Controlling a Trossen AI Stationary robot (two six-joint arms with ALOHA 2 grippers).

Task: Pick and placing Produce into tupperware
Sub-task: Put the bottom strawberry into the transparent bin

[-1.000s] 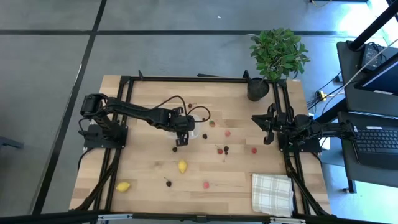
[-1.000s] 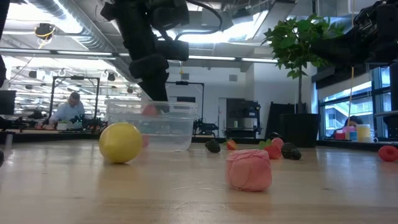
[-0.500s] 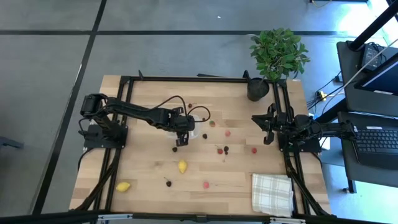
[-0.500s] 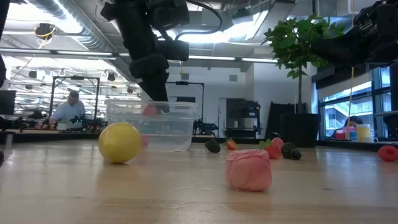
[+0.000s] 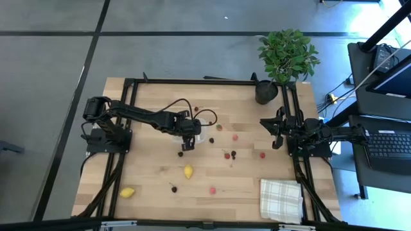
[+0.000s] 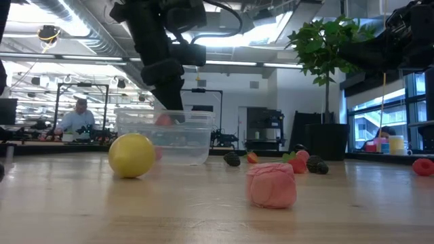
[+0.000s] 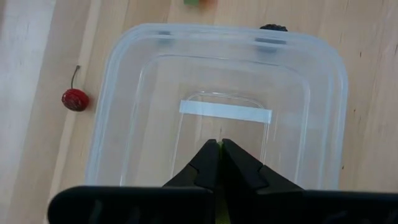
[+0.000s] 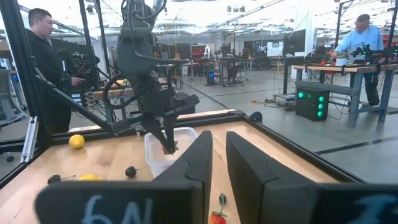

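The clear tupperware (image 5: 200, 130) (image 7: 124, 62) stands near the table's middle and looks empty inside. My left gripper (image 7: 219, 144) (image 6: 175, 116) hangs shut over its opening, slanting down, with a small red piece (image 6: 163, 120) at its fingertips. On the wood lie two yellow lemons (image 5: 188, 171) (image 5: 127, 192), red berries (image 5: 227, 154) (image 5: 262, 154), dark berries (image 5: 180, 154) (image 5: 173, 188) and a stemmed cherry (image 7: 74, 99) beside the tub's far wall. My right gripper (image 8: 219, 143) (image 5: 277, 131) waits slightly open and level at the table's right side. My left gripper has the small red piece (image 6: 163, 120) right at its shut fingertips, level with the tub's rim and clear of the table. Its fingers slant down from the table's left. A thin greenish strip (image 7: 219, 147) shows between them; which part they pinch is hidden by the fingers.
A potted plant (image 5: 286, 54) stands at the far right corner and a checked cloth (image 5: 280, 199) lies at the near right. A pink berry (image 6: 271, 184) sits near the front edge. People (image 8: 43, 50) (image 8: 367, 43) stand in the room beyond the table.
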